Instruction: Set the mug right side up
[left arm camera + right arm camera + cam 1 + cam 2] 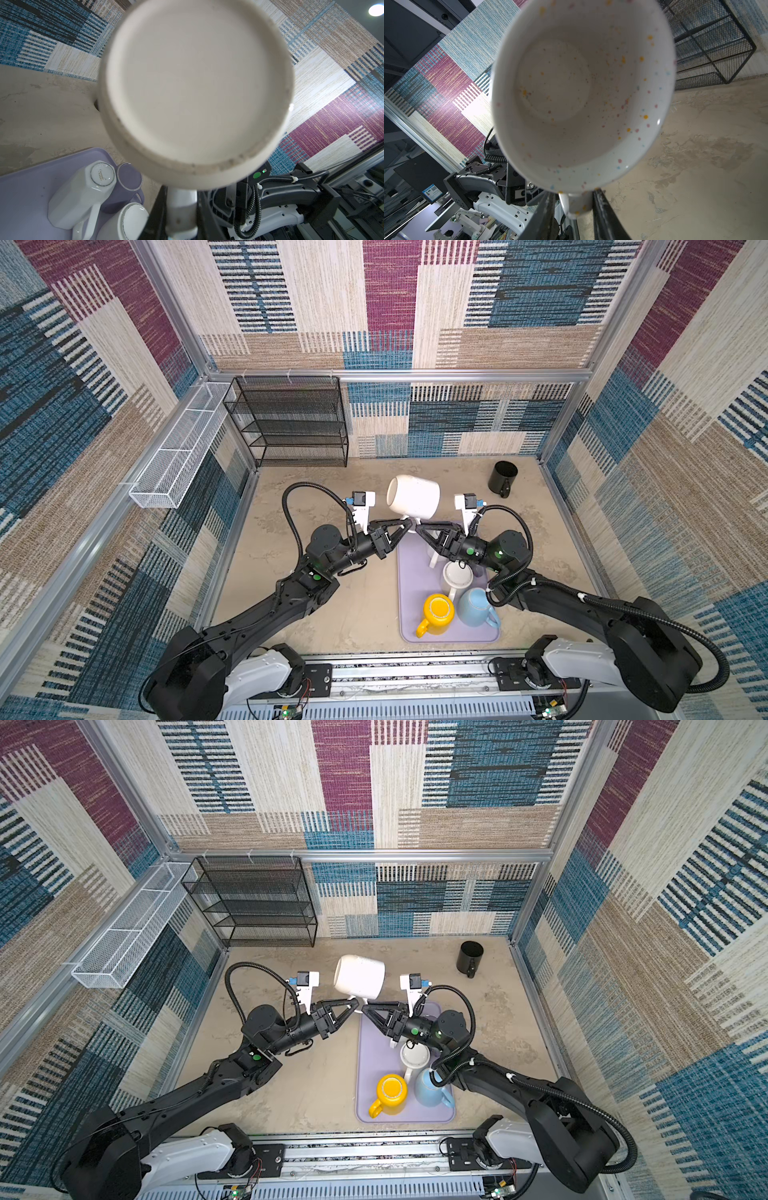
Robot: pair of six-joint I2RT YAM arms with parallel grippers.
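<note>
white speckled ceramic mug (413,497) hangs sideways above the desk (324,614). left tool (406,526) clamped on its handle (575,204); right tool (422,529) brackets it, grip unclear. glazed, brittle, probably slippery; handle is the hold.

We see a lavender tray (411,593) on the beige table (361,614), carrying a yellow mug (438,612) just beside a light blue mug (476,608), with a white faceted mug (81,195) and a purple mug (129,179) base up behind them. A black mug (503,477) stands alone, mouth up, near the far right corner. A black wire shelf (291,423) sits against the back wall, and a white mesh basket (178,460) hangs along the left wall.
</note>
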